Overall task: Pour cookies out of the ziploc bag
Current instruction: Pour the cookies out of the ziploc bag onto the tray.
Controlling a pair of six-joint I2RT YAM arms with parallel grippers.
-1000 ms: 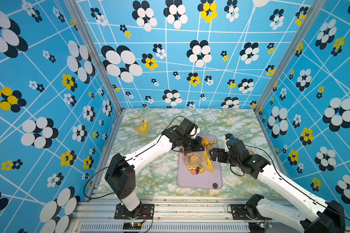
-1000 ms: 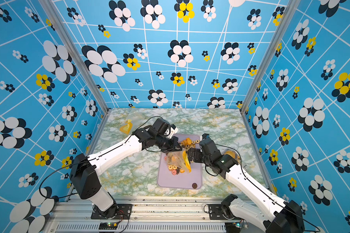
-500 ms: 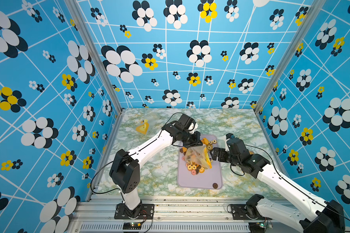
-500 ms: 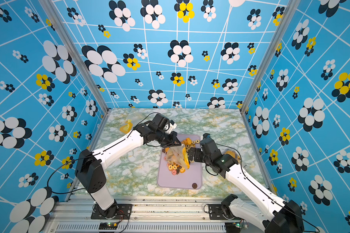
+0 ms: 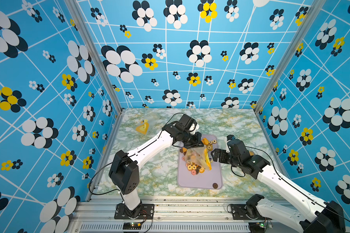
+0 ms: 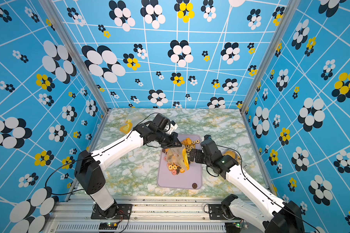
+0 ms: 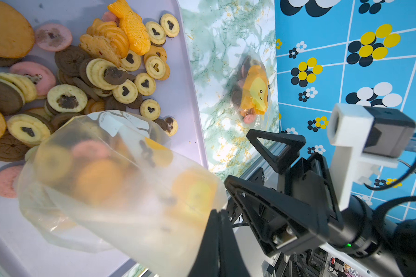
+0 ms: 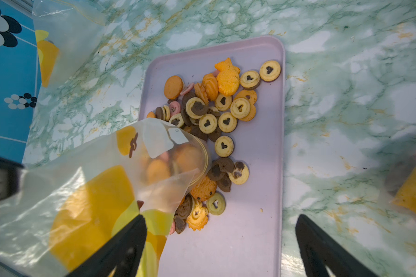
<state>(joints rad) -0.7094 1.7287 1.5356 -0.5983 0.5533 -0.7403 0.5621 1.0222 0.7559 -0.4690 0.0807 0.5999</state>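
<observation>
The ziploc bag (image 5: 197,158) (image 6: 177,158), clear with orange print, hangs mouth-down over the lilac tray (image 5: 200,179). My left gripper (image 5: 194,146) (image 7: 217,212) is shut on the bag's bottom end. Several cookies still show inside the bag (image 7: 120,182) (image 8: 94,191). Many cookies (image 8: 223,115) (image 7: 101,72) (image 5: 194,168) lie heaped on the tray (image 8: 250,239) under and beyond the bag's mouth. My right gripper (image 5: 214,156) (image 8: 221,217) stands open just right of the bag, one finger against the film, nothing between its jaws.
A second bag with cookies (image 7: 252,88) (image 6: 229,154) lies on the marble table near the right wall. An empty printed bag (image 5: 142,127) (image 8: 58,43) lies at the back left. One brown cookie (image 5: 215,185) sits alone at the tray's near right corner.
My left arm has drawn its wrist slightly back and up, holding the bag a little steeper over the tray. The right gripper has stayed open in place.
</observation>
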